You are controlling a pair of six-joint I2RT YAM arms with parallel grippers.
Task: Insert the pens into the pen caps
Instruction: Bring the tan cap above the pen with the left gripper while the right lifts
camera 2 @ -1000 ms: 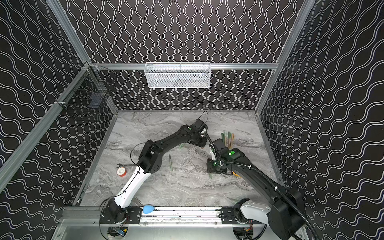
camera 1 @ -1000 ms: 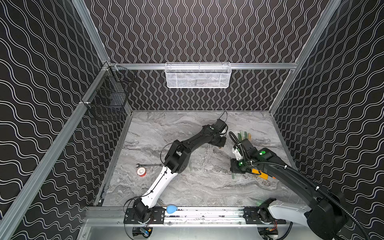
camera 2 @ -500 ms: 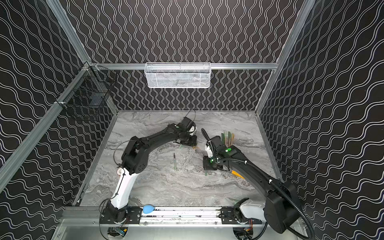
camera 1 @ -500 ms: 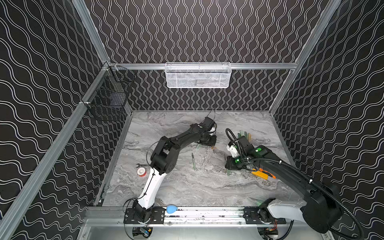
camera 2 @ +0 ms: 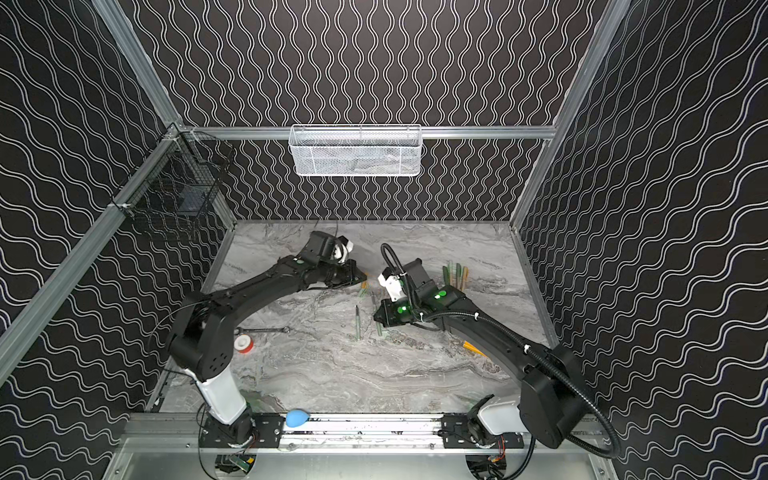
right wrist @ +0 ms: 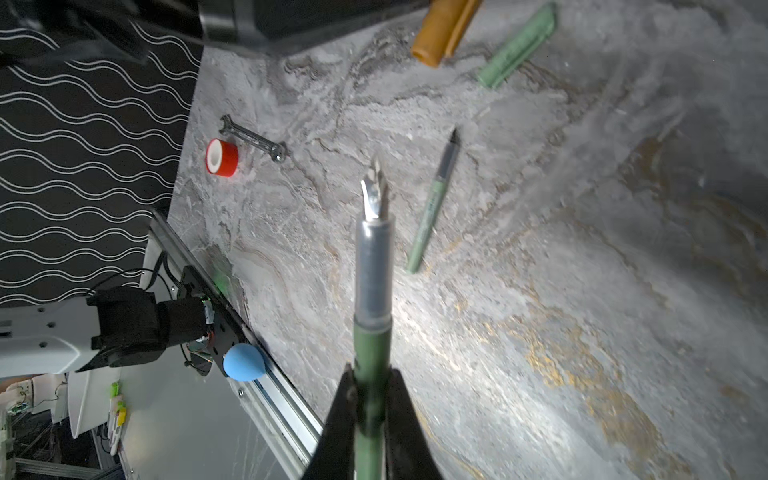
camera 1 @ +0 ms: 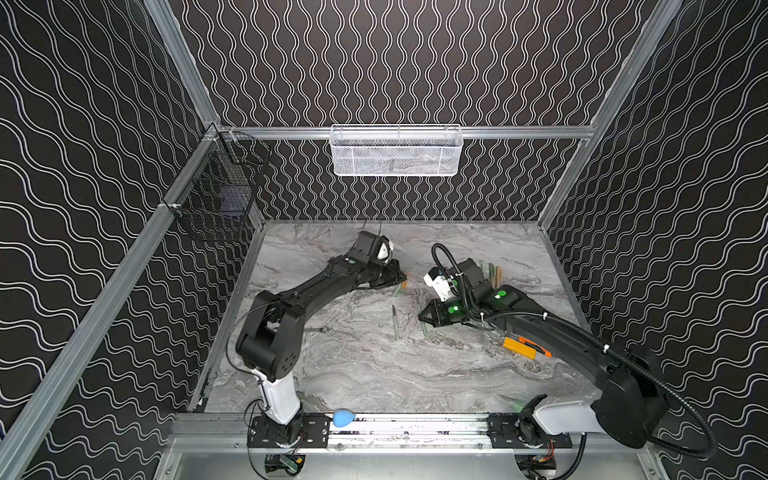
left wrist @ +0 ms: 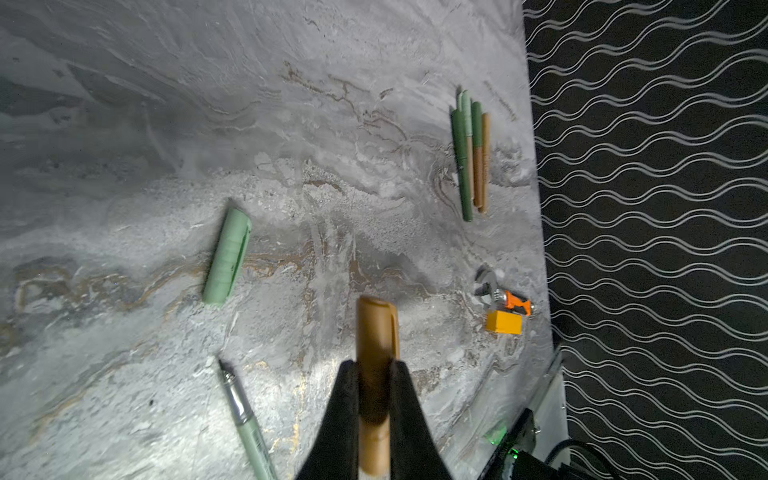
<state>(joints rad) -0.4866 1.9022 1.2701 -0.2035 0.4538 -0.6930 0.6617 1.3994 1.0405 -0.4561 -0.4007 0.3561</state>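
- the table [camera 1: 374, 374] is grey marble, inside black walls [camera 1: 415, 62] with white wavy lines.
- a white basket [camera 1: 395, 151] hangs upper middle in both top views.
- the left gripper [left wrist: 375, 365] squeezes an orange cap [left wrist: 376, 324].
- the right gripper [right wrist: 371, 372] squeezes a dark green pen [right wrist: 372, 336].
- a pale green pen [camera 1: 395, 324] lies mid-frame on the table.

The left gripper [camera 2: 360, 277] pinches an orange cap [camera 2: 364, 285], the right gripper [camera 2: 375, 318] a green pen [camera 2: 379, 329]. A loose pen [camera 2: 357, 326] lies nearby.

Six pens [right wrist: 432, 199], two loose caps [left wrist: 227, 255], two wrenches [right wrist: 253, 143], one tape roll [right wrist: 222, 158]
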